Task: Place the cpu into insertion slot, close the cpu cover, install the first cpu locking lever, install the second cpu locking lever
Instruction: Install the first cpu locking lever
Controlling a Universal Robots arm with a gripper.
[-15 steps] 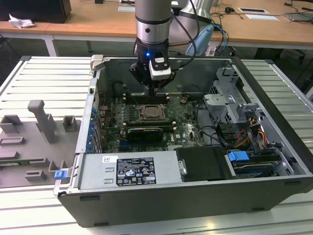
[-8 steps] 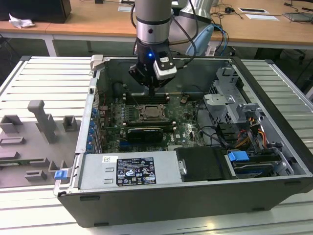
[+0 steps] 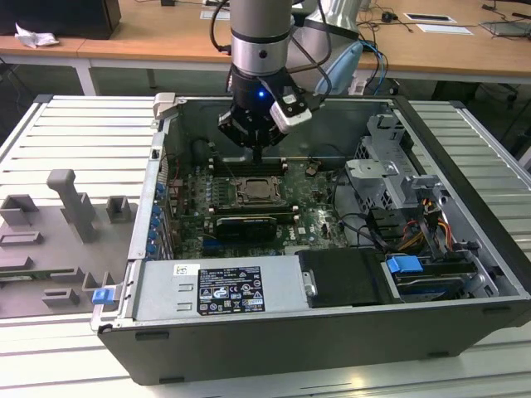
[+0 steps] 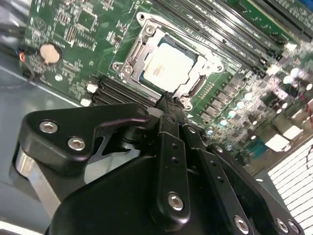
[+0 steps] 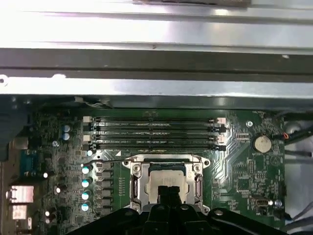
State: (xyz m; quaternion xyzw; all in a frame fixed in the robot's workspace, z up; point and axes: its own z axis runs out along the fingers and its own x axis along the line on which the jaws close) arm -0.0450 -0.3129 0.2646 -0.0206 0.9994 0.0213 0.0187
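The cpu [image 4: 166,66] lies flat in the insertion slot [image 3: 255,191], its pale metal top showing through the cut-out of the cpu cover [image 4: 134,51]. The cover lies down flat over the slot's rim. In the first wrist view the cpu [image 5: 164,177] and the cover [image 5: 138,183] sit just beyond my fingertips. My gripper [image 3: 257,154] hangs a little above the slot's far edge, near the memory slots. Its black fingers [image 4: 167,105] are pressed together and hold nothing. A thin wire lever [image 5: 105,160] runs out from the slot's edge.
Long black memory slots [image 5: 154,132] lie beside the socket. A black graphics card [image 3: 245,225], the power supply [image 3: 220,290] and a drive cage [image 3: 390,178] crowd the open case. A coin battery [image 5: 261,143] sits on the board. Grey fixtures [image 3: 70,203] stand outside on the exterior view's left.
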